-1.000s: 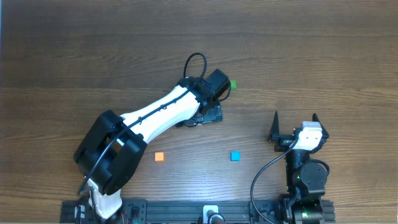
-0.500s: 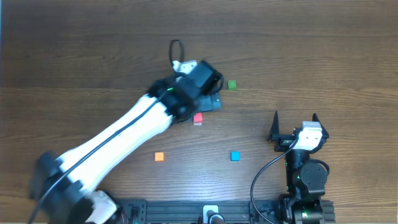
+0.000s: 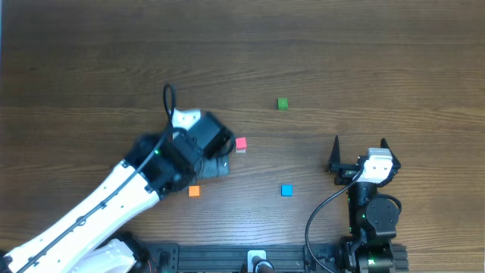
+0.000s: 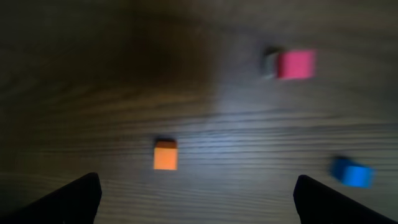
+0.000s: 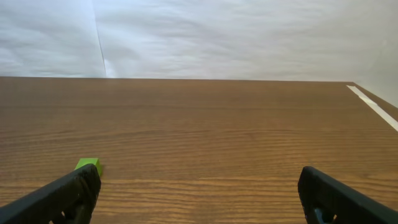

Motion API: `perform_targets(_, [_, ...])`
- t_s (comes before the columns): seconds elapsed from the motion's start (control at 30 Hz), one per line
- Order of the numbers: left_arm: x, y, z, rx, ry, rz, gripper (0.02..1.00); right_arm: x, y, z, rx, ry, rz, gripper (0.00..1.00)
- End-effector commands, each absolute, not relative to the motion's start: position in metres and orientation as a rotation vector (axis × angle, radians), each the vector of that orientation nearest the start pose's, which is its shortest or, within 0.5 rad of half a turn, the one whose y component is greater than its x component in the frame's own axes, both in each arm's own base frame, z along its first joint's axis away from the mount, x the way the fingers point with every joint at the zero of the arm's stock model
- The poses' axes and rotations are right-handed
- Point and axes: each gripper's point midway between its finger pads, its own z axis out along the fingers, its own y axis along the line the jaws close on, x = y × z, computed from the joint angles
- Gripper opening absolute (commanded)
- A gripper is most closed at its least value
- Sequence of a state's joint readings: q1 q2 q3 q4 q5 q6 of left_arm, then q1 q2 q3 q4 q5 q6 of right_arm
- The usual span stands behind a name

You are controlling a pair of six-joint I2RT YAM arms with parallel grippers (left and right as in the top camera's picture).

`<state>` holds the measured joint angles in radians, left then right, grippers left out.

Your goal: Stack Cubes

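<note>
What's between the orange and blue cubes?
Nothing. The stretch of table between the orange cube and the blue cube is bare wood in both the left wrist view and the top view.

The left arm point(image 3: 98, 212) is cut off at the top view's bottom-left corner.
</note>
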<state>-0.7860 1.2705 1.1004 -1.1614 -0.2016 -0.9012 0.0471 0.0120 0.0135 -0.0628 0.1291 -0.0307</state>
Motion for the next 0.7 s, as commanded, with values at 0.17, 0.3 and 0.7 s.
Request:
perform_targets(0.17, [0.179,-0.144,0.052,-0.125,2.894,-0.077,0.991,0.246,-0.011,0.160,0.033,1.634,-0.092,0.993])
perform_targets(0.3, [0.177,-0.144,0.039,-0.104,2.893,-0.088,0.987,0.246,-0.011,0.159,0.033,1.634,-0.092,0.993])
perform_targets(0.7, [0.173,-0.144,0.010,-0.091,2.976,-0.001,0.932,0.246,-0.011,0.159,0.033,1.634,-0.092,0.993])
